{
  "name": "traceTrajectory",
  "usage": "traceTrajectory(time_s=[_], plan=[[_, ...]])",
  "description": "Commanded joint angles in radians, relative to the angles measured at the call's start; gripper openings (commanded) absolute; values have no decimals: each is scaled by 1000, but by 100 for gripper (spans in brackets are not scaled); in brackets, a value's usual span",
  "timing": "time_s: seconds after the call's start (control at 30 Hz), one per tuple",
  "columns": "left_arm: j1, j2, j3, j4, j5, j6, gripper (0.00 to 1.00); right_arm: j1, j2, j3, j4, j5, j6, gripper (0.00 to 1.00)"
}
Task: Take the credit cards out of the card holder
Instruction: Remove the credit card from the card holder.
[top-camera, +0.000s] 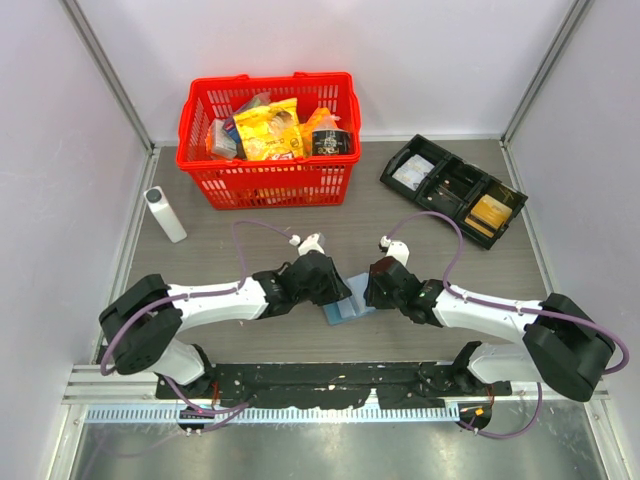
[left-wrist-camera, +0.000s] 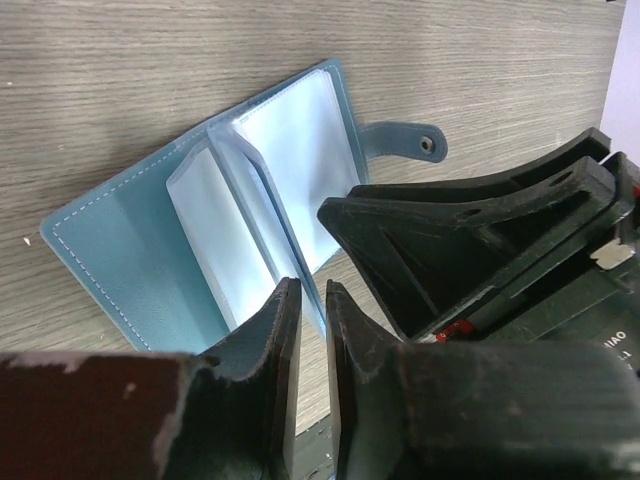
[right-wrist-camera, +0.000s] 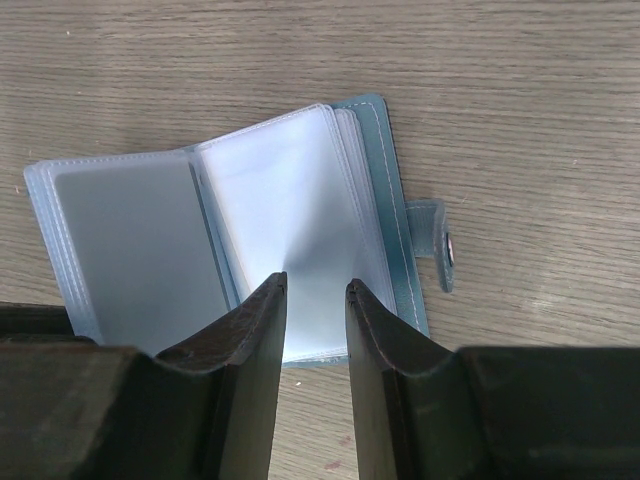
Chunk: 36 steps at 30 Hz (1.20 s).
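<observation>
The card holder (top-camera: 345, 310), a small blue wallet, lies open on the table between both grippers. Its blue cover (left-wrist-camera: 130, 260) is spread flat, the pale clear sleeves (right-wrist-camera: 290, 210) are fanned out, and the snap strap (right-wrist-camera: 441, 245) sticks out to one side. My left gripper (left-wrist-camera: 312, 288) hovers at the sleeves' near edge, its jaws a narrow gap apart with table showing between them. Over the right-hand sleeve page, my right gripper (right-wrist-camera: 317, 285) is open and holds nothing. Tan-gold credit cards (top-camera: 490, 212) lie in the black tray.
A red basket (top-camera: 270, 185) full of snack packets stands at the back. A white bottle (top-camera: 165, 213) stands at the left. The black compartment tray (top-camera: 455, 185) sits at the back right. My right gripper body (left-wrist-camera: 480, 240) is close beside the left one.
</observation>
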Motion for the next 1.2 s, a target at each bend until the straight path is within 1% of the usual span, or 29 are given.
traceTrajectory(time_s=[0.0,0.1,0.23,0.33,0.4,0.47,0.5,0.6,0.63,0.7,0.77,0.87,0.93,1.07,1.17], plan=[[-14,22,-6,55,6,-3,16,1,-31,-11,29,3,18,35],[-20,36,-17,86,18,-15,11,-1,-47,-19,32,5,22,35],[-26,51,-37,139,29,-33,9,-7,-87,-35,46,2,28,35],[-29,59,-48,170,36,-46,9,-8,-146,-57,73,0,25,35],[-31,64,-45,169,33,-44,9,-8,-189,-68,69,26,29,36],[-32,68,-40,155,29,-43,8,-8,-229,-66,37,71,32,38],[-32,70,-40,149,24,-40,7,-8,-257,-65,23,92,30,41],[-34,73,-38,120,7,-37,6,-7,-308,-45,-58,167,22,44],[-34,74,-37,109,4,-32,6,-8,-337,-43,-66,169,15,45],[-34,77,-29,88,-3,-27,6,-8,-375,-37,-66,146,-4,46],[-34,82,-19,69,-7,-18,6,-8,-412,-43,-24,85,-24,46],[-35,87,-6,46,-16,-12,6,-7,-423,-68,82,-48,-37,46],[-34,84,-5,20,-28,-10,5,-8,-397,-71,113,-111,-33,46],[-35,74,-12,-21,-56,-10,5,-8,-303,-80,162,-141,8,45],[-35,70,-29,-25,-68,-17,5,-21,-236,-106,220,-194,33,45]])
